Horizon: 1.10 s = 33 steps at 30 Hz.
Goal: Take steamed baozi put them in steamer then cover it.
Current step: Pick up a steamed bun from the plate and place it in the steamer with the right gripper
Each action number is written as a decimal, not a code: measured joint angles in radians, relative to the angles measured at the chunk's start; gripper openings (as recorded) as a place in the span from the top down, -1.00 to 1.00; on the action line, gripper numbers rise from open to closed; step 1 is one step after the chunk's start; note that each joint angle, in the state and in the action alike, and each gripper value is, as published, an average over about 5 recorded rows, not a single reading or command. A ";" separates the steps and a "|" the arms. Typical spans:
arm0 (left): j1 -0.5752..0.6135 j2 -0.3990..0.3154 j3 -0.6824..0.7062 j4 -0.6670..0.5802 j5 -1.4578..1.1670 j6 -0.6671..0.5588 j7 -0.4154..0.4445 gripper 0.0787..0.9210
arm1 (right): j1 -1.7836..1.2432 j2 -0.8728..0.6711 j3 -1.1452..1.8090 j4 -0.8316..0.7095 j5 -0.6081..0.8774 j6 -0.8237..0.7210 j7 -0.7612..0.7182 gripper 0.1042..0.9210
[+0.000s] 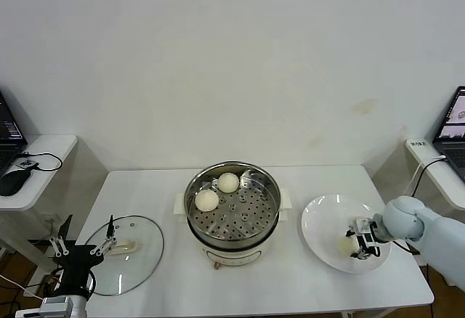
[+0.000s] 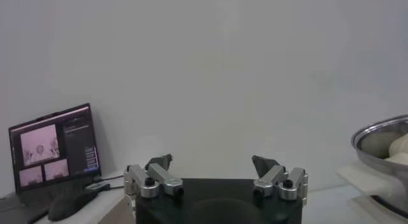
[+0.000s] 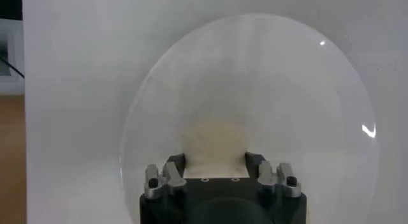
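The steamer [image 1: 232, 216] stands mid-table with two baozi [image 1: 207, 200] [image 1: 228, 182] on its perforated floor. My right gripper [image 1: 353, 246] is low over the white plate [image 1: 327, 220], its fingers closed against the sides of a baozi [image 1: 344, 245]. In the right wrist view the bun [image 3: 215, 139] fills the gap between the fingers of the gripper [image 3: 215, 163]. The glass cover [image 1: 134, 260] lies flat at the table's left. My left gripper [image 1: 82, 247] is open by its left edge, and is also in the left wrist view [image 2: 217, 164].
Side tables with laptops flank the table; one laptop [image 2: 54, 149] and a mouse [image 1: 13, 180] are on the left. The steamer's rim [image 2: 382, 133] shows at the edge of the left wrist view. A white wall is behind.
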 measured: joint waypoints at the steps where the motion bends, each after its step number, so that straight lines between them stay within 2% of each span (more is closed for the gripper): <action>1: -0.001 0.000 0.000 0.000 0.000 0.000 0.000 -0.77 | 0.014 -0.005 -0.006 0.005 0.005 -0.002 -0.006 -0.22; 17: -0.015 0.022 0.018 -0.002 -0.015 -0.001 0.000 -0.77 | 0.504 -0.025 -0.249 0.079 0.195 -0.042 -0.046 -0.24; 25: -0.021 0.028 0.015 0.003 -0.023 0.000 0.001 -0.77 | 0.764 0.095 -0.417 0.090 0.305 -0.044 -0.008 -0.25; 33: -0.017 0.027 -0.001 0.005 -0.031 -0.002 0.001 -0.77 | 0.873 0.257 -0.545 0.101 0.388 0.008 0.033 -0.26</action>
